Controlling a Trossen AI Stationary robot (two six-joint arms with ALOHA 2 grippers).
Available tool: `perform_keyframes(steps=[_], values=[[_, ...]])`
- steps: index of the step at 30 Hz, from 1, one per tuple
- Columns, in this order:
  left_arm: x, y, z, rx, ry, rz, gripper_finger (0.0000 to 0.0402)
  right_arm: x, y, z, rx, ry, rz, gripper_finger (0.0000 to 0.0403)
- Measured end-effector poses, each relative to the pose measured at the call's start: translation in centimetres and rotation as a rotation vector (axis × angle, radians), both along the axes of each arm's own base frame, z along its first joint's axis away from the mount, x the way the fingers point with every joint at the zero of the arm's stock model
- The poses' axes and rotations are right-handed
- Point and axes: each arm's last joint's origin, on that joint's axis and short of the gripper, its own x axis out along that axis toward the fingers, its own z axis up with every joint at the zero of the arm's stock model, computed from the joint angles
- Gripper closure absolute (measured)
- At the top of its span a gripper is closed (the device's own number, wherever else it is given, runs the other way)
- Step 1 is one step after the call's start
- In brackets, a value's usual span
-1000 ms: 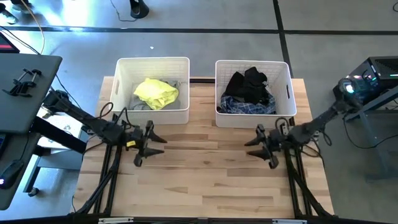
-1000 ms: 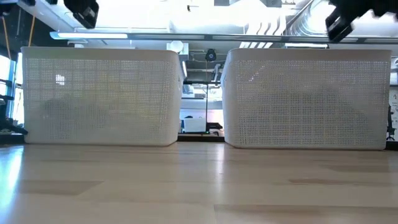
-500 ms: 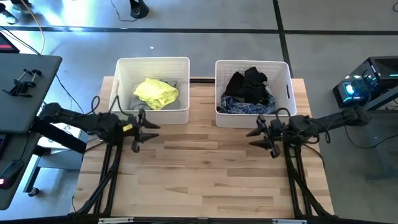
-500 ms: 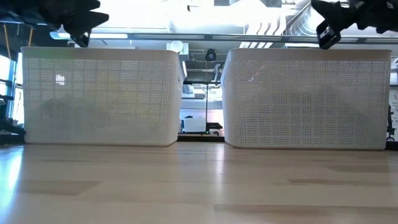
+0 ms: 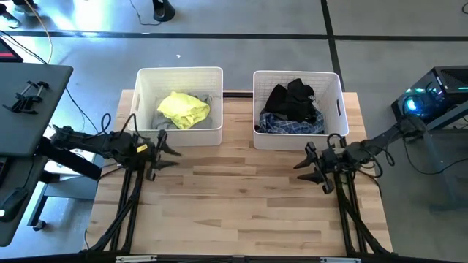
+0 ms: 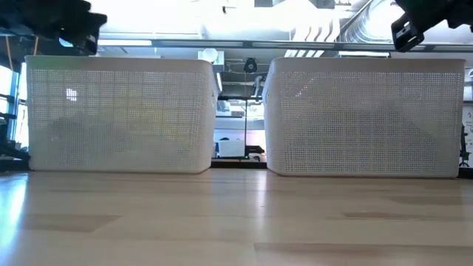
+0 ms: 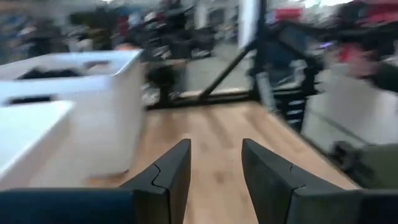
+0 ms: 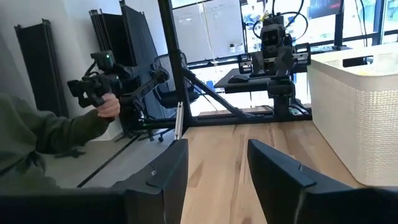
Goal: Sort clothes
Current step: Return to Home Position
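Note:
Two white bins stand at the table's far side. The left bin holds a yellow garment lying on a grey one. The right bin holds black garments piled on a blue plaid one. My left gripper is open and empty above the table, just in front of the left bin's near left corner; it also shows in its wrist view. My right gripper is open and empty above the table, in front of the right bin; it also shows in its wrist view.
Bare wooden table top lies in front of the bins. In the low view both bins stand side by side with a gap between them. A person's sleeve and hand holding a black device show beyond the table's near side.
My left gripper has drawn back toward the table's left edge and a little toward the far edge, staying open. My right gripper went toward the far edge, then came back a little toward the near and right edges, staying open. The clothes have not moved.

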Motion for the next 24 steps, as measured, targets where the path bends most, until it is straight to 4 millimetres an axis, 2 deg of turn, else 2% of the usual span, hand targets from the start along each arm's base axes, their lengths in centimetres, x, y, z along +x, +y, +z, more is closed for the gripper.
perform_keyframes(steps=[4,8,11,19,24], values=[[0.5,0.3,-1.4,0.002,-0.070,0.000,0.0284,-0.1,0.2,0.0,0.001,-0.001,-0.020,0.0245],[0.8,0.9,-3.7,-0.016,-0.022,0.049,0.0302,-0.1,0.3,0.0,-0.001,0.002,-0.020,0.0245],[0.8,1.3,-4.7,-0.037,-0.027,0.049,0.0314,0.0,0.4,-0.4,-0.021,-0.001,-0.015,0.0245],[0.2,2.7,-5.1,-0.047,-0.062,0.049,0.0350,-0.7,0.1,-4.6,-0.014,-0.062,-0.014,0.0245],[0.0,3.3,-4.9,-0.056,-0.080,0.039,0.0372,-1.0,-0.3,-4.9,-0.060,-0.058,-0.042,0.0245]])
